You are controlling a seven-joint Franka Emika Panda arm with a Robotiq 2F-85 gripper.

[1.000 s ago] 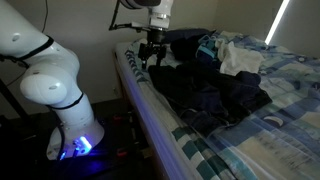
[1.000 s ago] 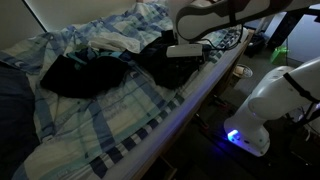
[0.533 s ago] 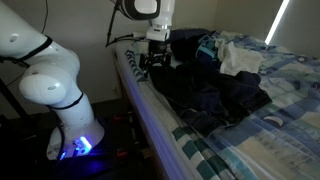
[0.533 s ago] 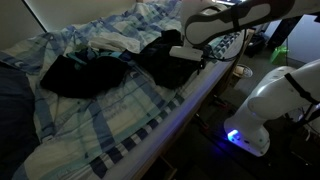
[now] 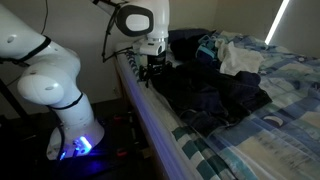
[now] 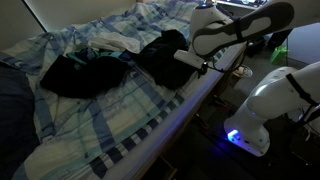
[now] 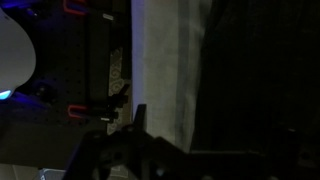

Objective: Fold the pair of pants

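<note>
The pair of pants is a big dark, nearly black heap spread over the bed. In an exterior view it shows as two dark masses joined across the sheet. My gripper hangs low at the bed's side edge, at the near end of the pants, with its fingers apart and nothing between them. It sits at the mattress edge beside the dark cloth. The wrist view is very dark: one finger shows against the pale bed edge and the pants fill the right side.
A light blue-and-white plaid sheet covers the bed. A small white cloth lies beyond the pants. The robot's white base with a blue light stands on the floor beside the bed.
The arm has swung down and toward the bed's side edge, so the gripper now sits lower at the near end of the pants. The jaws have stayed open and the pants have not moved.
</note>
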